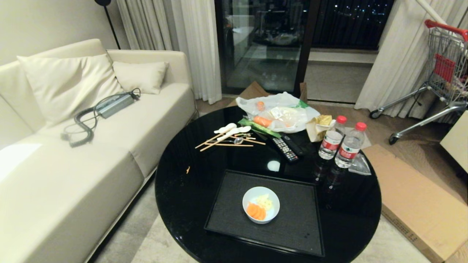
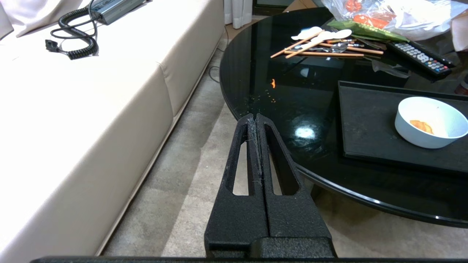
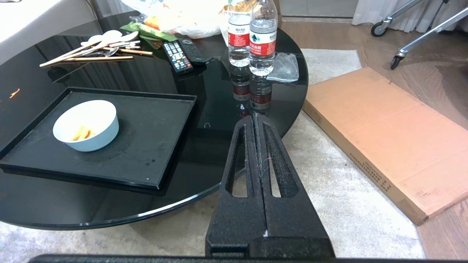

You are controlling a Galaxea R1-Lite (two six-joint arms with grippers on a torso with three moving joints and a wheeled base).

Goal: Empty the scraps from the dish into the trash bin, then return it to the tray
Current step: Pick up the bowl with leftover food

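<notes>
Bowl [image 1: 261,204] holding carrot slices and pale bits [image 1: 259,208] sits upright near the middle of the black tray [image 1: 292,223] on the round black table [image 1: 182,190]. Left gripper [image 2: 255,117] hangs off the table's sofa-side edge, clenched on nothing. Right gripper [image 3: 255,117] hangs off the edge near two water bottles [image 1: 342,144], also clenched, empty.

The tray [image 1: 234,204] lies on the round table [image 1: 182,190] at the 6 o'clock edge. The dish [image 1: 261,204] sits centred on it, holding the scraps [image 1: 257,209]. Chopsticks and spoons [image 1: 228,137] lie at 11 o'clock, a remote [image 1: 285,148] at 12, two bottles [image 1: 342,144] at 2. A sofa [image 1: 73,157] stands at 9 o'clock.
</notes>
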